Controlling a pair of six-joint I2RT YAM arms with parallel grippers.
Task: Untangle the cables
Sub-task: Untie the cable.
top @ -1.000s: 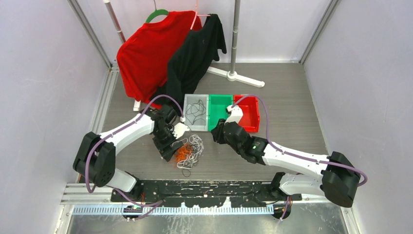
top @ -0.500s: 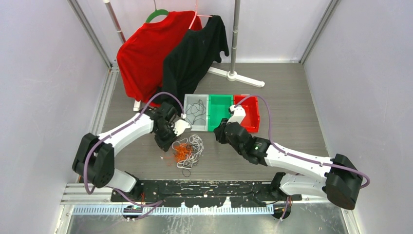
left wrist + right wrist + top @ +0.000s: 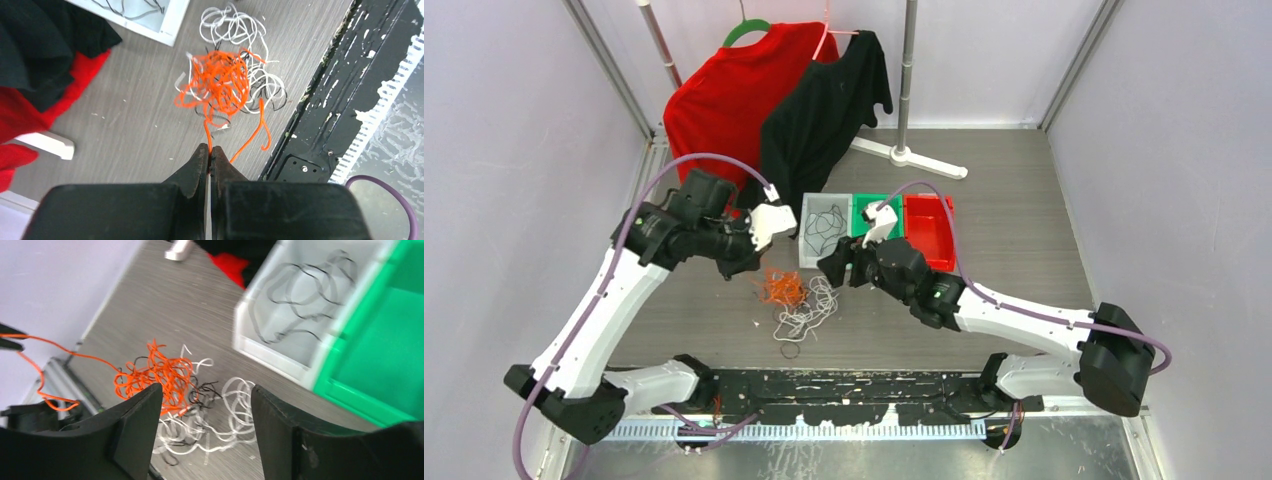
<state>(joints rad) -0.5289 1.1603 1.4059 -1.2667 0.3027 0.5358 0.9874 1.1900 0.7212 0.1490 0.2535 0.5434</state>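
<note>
Your left gripper point(image 3: 209, 156) is closed on one strand of the orange cable point(image 3: 220, 85), whose bunch lies on the table point(image 3: 125, 115) tangled with the white cable point(image 3: 232, 30); pull it slowly up and away. Your right gripper point(image 3: 202, 397), jaws wide and holding nothing, hangs above this bunch: pin the white loops with it, so only orange comes free. No brand, label or writing is readable

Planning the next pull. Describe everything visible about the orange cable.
The orange cable is a thin, flexible, plastic-looking cord, mostly bunched in a loose tangle on the grey table. It lies meshed with white cable loops and a few black strands. One strand runs from the bunch into the shut left end effector, pinched at its tip; another loose end curls beside it.
</note>
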